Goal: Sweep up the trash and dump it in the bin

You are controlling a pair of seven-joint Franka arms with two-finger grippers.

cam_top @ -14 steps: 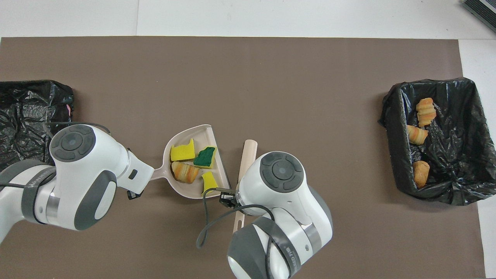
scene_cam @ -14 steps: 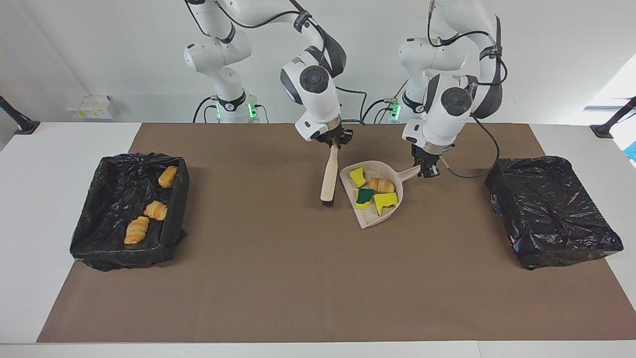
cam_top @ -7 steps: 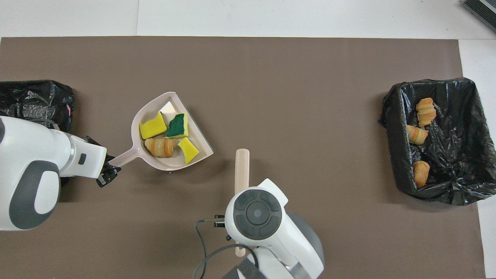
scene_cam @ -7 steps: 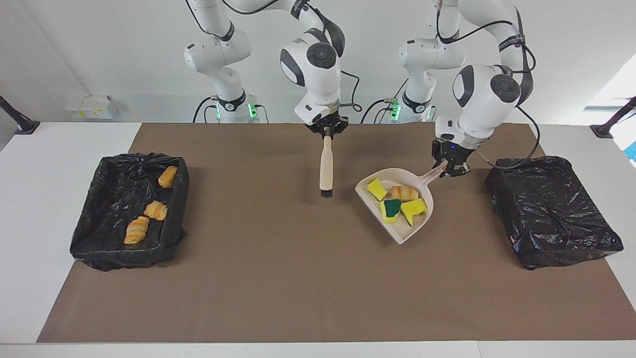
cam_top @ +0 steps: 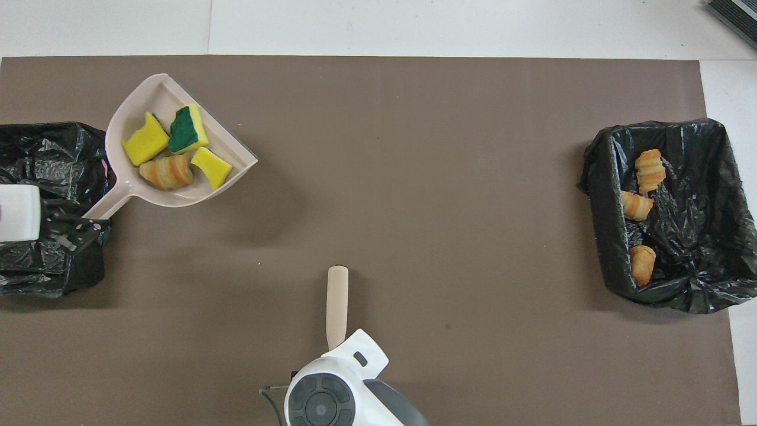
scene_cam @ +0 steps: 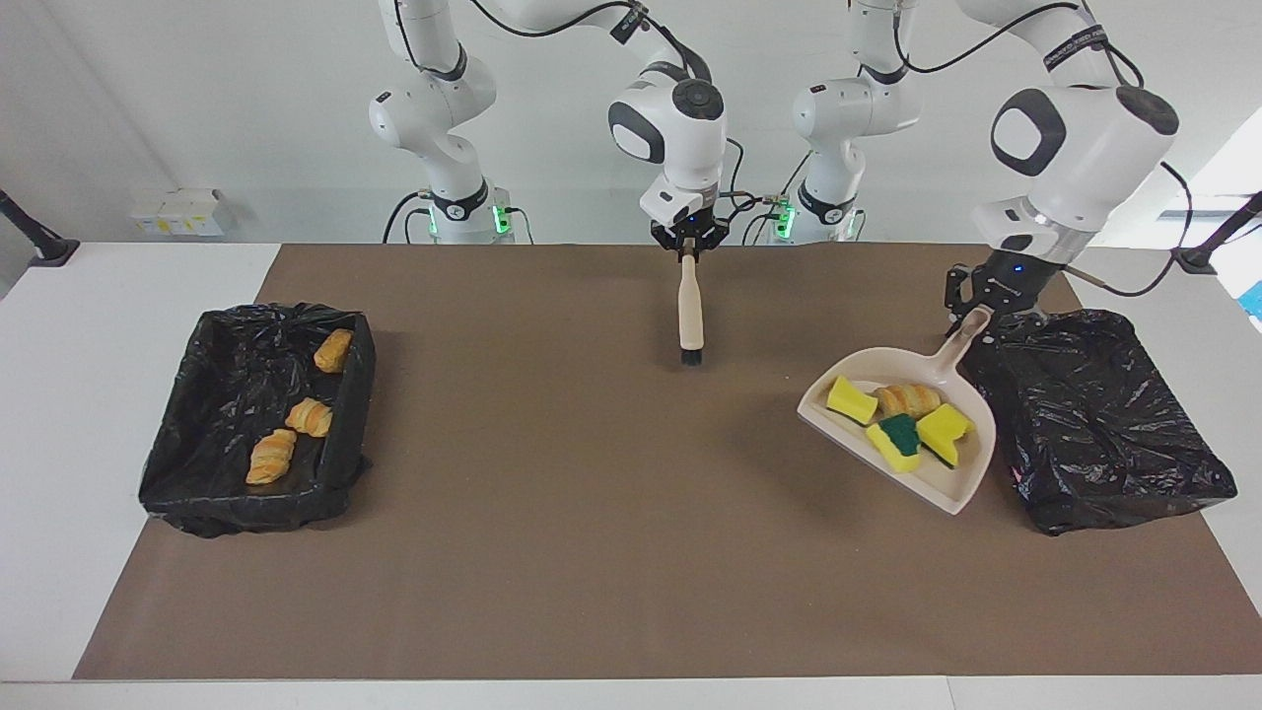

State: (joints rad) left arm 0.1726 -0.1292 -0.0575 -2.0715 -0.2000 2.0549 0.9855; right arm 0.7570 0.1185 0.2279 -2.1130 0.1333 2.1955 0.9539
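A beige dustpan (scene_cam: 961,485) (cam_top: 145,102) hangs above the mat beside the black-lined bin (scene_cam: 1094,424) (cam_top: 41,165) at the left arm's end. My left gripper (scene_cam: 976,314) (cam_top: 83,220) is shut on its handle, over that bin's rim. The trash lies in the pan: a croissant piece (scene_cam: 909,399) (cam_top: 167,171), two yellow sponge chunks (scene_cam: 850,399) (cam_top: 145,140) and a green-faced chunk (scene_cam: 895,439) (cam_top: 186,129). My right gripper (scene_cam: 689,251) is shut on a brush (scene_cam: 691,311) (cam_top: 337,305) that hangs bristles-down over the mat near the robots.
A second black-lined bin (scene_cam: 212,493) (cam_top: 698,296) at the right arm's end holds three croissant pieces (scene_cam: 271,456). Brown mat (scene_cam: 552,513) covers the table between the bins.
The left arm has carried the loaded dustpan up and across to the bin at its own end. The right arm has lowered the brush and drawn it back toward the robots.
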